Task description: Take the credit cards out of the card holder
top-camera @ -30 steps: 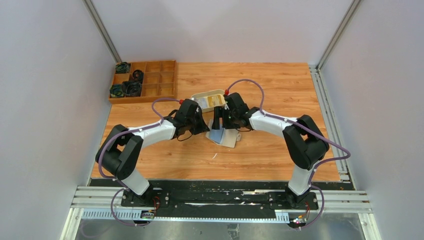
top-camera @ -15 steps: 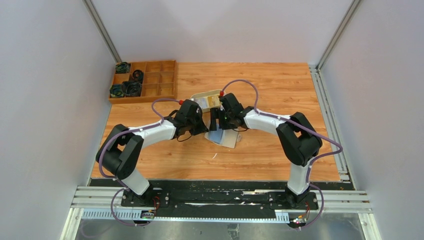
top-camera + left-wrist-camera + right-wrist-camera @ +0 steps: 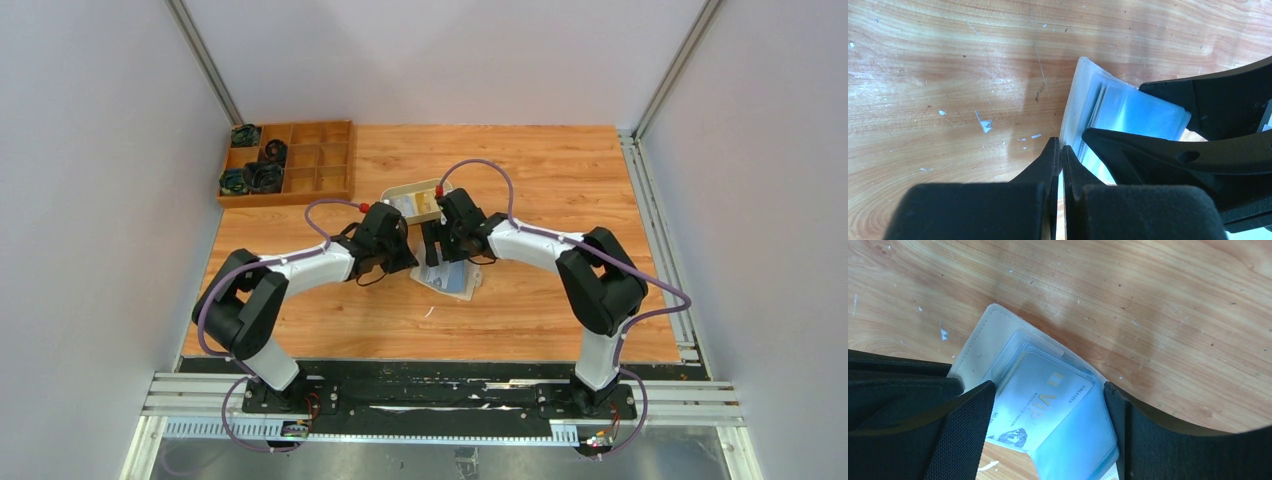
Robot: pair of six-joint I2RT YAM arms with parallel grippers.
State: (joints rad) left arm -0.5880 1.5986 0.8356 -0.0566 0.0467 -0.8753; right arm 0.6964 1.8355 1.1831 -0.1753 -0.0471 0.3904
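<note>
The card holder lies open on the desk, midway between the two arms and just nearer than an oval tray. Its cream flap curves upward, and the left jaws are pressed together on that flap's edge, pinching it. A pale blue card marked "VIP" sits in the clear sleeve. The right jaws are spread wide on either side of the sleeve; whether they touch it is unclear. The left arm and right arm both reach inward with elbows bent, wrists angled down over the card holder. A wooden compartment box sits at the far left.
</note>
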